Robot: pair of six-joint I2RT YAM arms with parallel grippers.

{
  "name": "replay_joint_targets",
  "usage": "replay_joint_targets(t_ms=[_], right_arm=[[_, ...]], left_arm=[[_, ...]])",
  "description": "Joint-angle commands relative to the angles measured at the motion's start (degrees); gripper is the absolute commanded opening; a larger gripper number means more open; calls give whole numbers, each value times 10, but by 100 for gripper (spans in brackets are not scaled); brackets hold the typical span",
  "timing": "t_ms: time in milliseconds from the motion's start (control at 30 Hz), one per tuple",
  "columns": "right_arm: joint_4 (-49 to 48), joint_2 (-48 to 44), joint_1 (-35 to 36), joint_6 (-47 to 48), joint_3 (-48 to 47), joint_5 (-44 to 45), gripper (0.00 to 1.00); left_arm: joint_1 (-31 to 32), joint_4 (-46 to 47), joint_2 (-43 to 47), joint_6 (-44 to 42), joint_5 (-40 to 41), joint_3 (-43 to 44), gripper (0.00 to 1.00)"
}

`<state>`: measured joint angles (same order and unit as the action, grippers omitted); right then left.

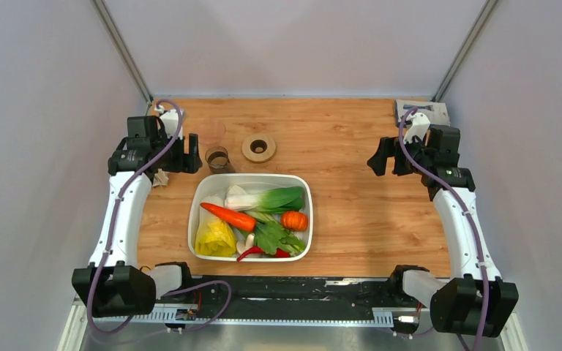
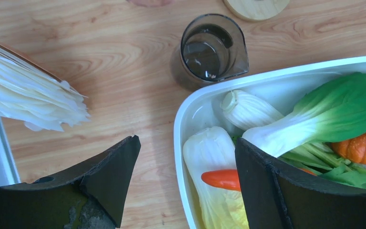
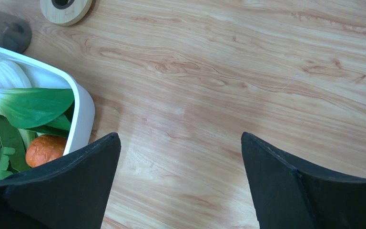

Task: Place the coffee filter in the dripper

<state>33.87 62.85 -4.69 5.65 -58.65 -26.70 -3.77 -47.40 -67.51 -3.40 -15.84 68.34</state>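
Note:
The dripper [image 1: 258, 148] shows as a round tan ring with a centre hole, on the table behind the tub; its edge also shows in the left wrist view [image 2: 256, 5] and the right wrist view [image 3: 66, 8]. A stack of white paper coffee filters [image 2: 28, 98] lies fanned at the table's left edge, and in the top view [image 1: 162, 178] it is partly hidden under my left arm. My left gripper [image 1: 191, 156] is open and empty, hovering over the tub's left rim, right of the filters [image 2: 186, 143]. My right gripper [image 1: 377, 156] is open and empty above bare wood [image 3: 179, 136].
A small brown-tinted glass cup [image 1: 218, 159] stands between the filters and the dripper, touching the tub's back left corner [image 2: 213, 47]. A white tub [image 1: 255, 180] holding toy vegetables sits mid-table. A grey-white block [image 1: 422, 112] sits at the back right corner.

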Motion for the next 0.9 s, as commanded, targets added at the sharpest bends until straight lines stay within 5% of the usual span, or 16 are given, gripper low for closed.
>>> replay_joint_targets(t_ms=[0, 367, 700, 867], right_arm=[[-6, 12, 0, 2, -26, -21, 100], [0, 18, 1, 9, -28, -30, 100], [-1, 37, -20, -11, -52, 1, 100], [-9, 52, -104, -51, -54, -1, 100]], left_arm=[[2, 15, 1, -27, 10, 49, 84], [55, -84, -143, -155, -49, 361, 84], [360, -92, -288, -169, -16, 451, 83], [466, -56, -375, -143, -13, 442, 79]])
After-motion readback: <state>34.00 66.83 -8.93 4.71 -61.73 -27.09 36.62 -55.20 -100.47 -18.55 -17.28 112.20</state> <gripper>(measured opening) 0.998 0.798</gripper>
